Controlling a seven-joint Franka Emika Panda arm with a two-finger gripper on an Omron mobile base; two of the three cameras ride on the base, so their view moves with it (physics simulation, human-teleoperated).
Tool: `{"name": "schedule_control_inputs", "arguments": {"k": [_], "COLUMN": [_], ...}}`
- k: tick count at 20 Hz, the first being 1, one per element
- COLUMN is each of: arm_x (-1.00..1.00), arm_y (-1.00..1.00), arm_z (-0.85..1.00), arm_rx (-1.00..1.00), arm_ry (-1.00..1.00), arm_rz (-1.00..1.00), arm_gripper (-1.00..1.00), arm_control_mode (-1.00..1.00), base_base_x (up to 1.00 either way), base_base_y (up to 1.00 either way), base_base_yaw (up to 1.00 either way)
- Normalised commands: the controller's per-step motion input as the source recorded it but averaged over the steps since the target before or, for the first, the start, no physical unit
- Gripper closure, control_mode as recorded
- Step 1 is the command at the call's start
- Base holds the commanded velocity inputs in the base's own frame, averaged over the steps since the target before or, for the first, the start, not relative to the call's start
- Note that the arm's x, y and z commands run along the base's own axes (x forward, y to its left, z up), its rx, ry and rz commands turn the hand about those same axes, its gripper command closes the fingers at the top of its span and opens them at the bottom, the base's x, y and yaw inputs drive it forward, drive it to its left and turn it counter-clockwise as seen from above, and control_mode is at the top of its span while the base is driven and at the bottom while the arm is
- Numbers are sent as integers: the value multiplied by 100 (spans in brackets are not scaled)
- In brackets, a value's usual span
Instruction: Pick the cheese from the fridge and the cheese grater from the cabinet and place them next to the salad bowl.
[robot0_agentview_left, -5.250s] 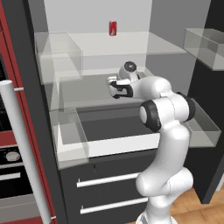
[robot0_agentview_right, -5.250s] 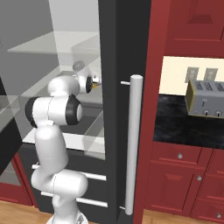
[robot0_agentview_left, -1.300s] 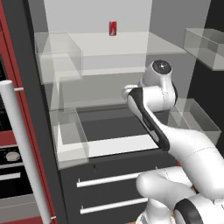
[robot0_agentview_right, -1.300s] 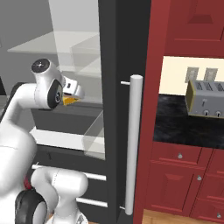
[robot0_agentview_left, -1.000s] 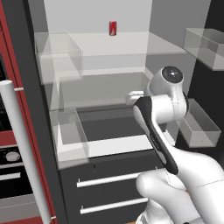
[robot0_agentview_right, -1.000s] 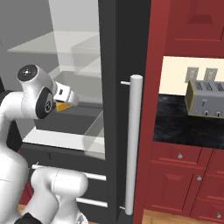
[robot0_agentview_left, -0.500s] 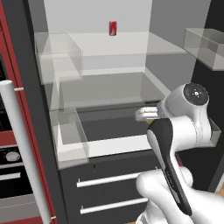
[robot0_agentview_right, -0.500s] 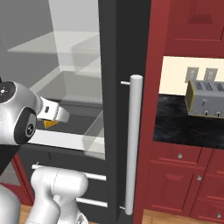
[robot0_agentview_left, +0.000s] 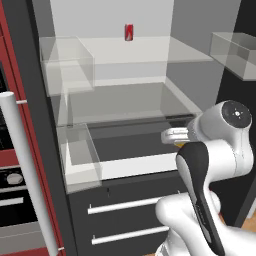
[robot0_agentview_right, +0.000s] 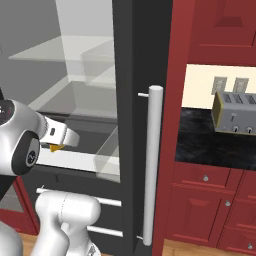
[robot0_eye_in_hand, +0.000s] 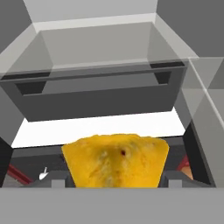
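Yellow cheese (robot0_eye_in_hand: 116, 159) riding clenched in your claw (robot0_eye_in_hand: 114, 177).
You are carrying it just outside the fridge (robot0_agentview_left: 127, 97); keep the squeeze steady, swinging slowly clear of the shelf ahead.

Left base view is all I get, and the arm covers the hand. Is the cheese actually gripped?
Observer: Yes. In the hand view the cheese sits wedged in the gripper, a finger on each side.
Operator: What lies right of the fridge?
Observer: In the right base view, a black counter carrying a silver toaster.
Operator: And below it?
Observer: Red drawers with small knobs.
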Motion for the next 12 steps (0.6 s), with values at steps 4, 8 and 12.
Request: {"name": "schedule_control_inputs", "arguments": {"k": [4,8,12], "arm_x": [-2,0,0], "arm_y": [0,0,0], "arm_z": [0,0,0], "arm_rx": [0,0,0], "arm_ry": [0,0,0], "arm_rz": [0,0,0], "arm_gripper": [100,100,100], "arm_control_mode": [100,100,100], "base_base_x": [-17,-51,-60], "base_base_y": [0,0,0], "base_base_yaw": [0,0,0]}}
